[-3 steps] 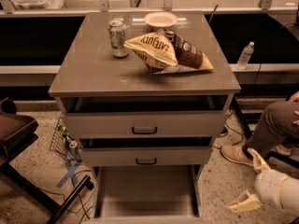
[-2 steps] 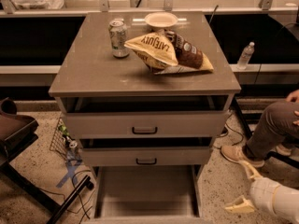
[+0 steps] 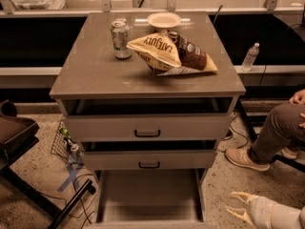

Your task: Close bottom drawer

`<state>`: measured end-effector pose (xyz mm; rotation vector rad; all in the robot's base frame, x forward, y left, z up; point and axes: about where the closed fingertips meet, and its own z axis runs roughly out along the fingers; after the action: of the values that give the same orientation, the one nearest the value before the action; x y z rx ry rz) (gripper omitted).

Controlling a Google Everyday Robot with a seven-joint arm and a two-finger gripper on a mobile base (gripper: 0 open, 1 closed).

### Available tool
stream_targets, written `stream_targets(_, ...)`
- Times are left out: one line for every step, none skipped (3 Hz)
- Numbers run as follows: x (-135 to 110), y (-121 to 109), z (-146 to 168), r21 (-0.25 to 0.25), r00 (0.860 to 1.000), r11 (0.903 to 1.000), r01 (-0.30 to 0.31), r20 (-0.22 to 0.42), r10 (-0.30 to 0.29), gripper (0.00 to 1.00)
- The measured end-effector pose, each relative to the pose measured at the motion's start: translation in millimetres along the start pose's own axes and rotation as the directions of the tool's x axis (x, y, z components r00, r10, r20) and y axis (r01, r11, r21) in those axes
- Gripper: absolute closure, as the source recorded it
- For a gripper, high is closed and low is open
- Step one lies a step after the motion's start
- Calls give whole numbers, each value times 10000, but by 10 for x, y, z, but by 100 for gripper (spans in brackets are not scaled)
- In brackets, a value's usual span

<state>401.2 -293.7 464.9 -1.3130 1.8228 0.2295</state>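
The bottom drawer (image 3: 150, 197) of the grey cabinet is pulled far out, its long plain tray reaching to the lower edge of the camera view; its front and handle are cut off from sight. The middle drawer (image 3: 148, 160) and the top drawer (image 3: 147, 127) above it stand slightly open. My gripper (image 3: 236, 203) is low at the right, beside the bottom drawer's right side, with two pale fingers spread apart and pointing left, holding nothing.
On the cabinet top (image 3: 95, 75) stand a soda can (image 3: 121, 38), a brown chip bag (image 3: 157, 51) and a small bowl (image 3: 164, 19). A seated person's leg and shoe (image 3: 248, 159) are at the right. A chair base (image 3: 43, 194) and a wire rack (image 3: 64, 142) are at the left. A water bottle (image 3: 250, 56) is behind.
My gripper has moved lower in the view and a little to the left, toward the bottom drawer's right side. The drawers have not moved.
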Motion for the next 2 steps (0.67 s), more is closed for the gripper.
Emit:
stream_targets(314, 409, 149, -616, 9992, 9981, 75, 405, -50, 83)
stream_targets(617, 823, 197, -1081, 9985, 9938, 273, 509, -219, 100)
